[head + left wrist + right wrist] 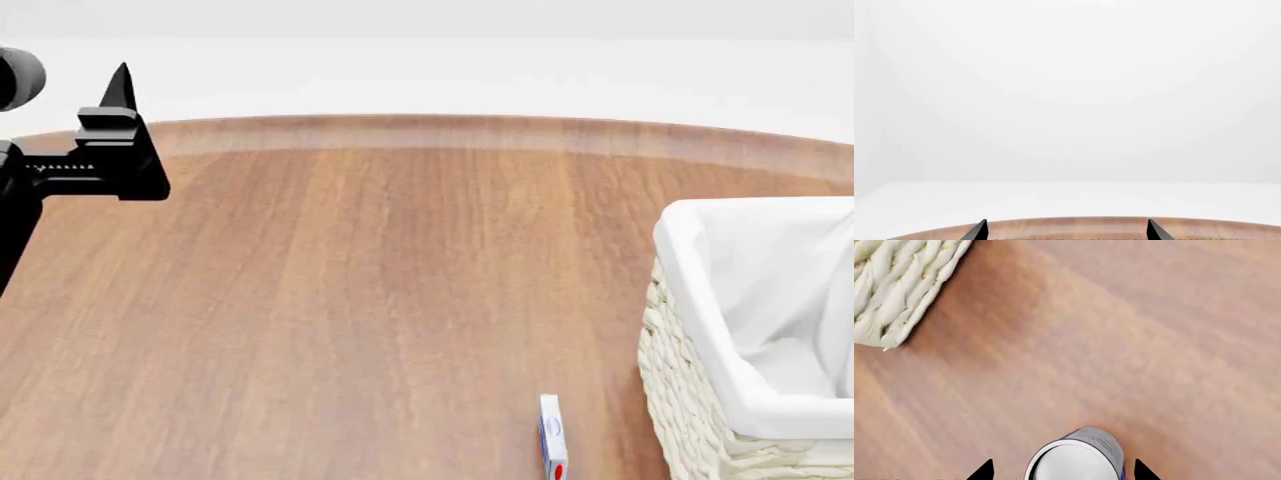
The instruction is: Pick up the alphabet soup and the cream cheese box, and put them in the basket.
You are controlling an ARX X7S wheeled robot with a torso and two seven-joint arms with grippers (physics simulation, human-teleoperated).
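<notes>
A can with a silver lid and a grey-blue side, the alphabet soup (1077, 460), stands on the wooden table between the fingertips of my right gripper (1062, 471). The jaws are open, with a gap on each side of the can. The cream cheese box (553, 445), thin and white with a red spot and blue marking, stands on edge near the front of the table, just left of the basket (694, 300). The basket's woven corner also shows in the right wrist view (901, 285). My left gripper (1067, 232) is open and empty, raised at the table's far left (120, 80). The right gripper is out of the head view.
The round wooden table (374, 280) has its far edge (1074, 222) just past my left gripper's fingertips, with white floor and wall beyond. The basket's white cloth lining (774, 270) folds over its rim.
</notes>
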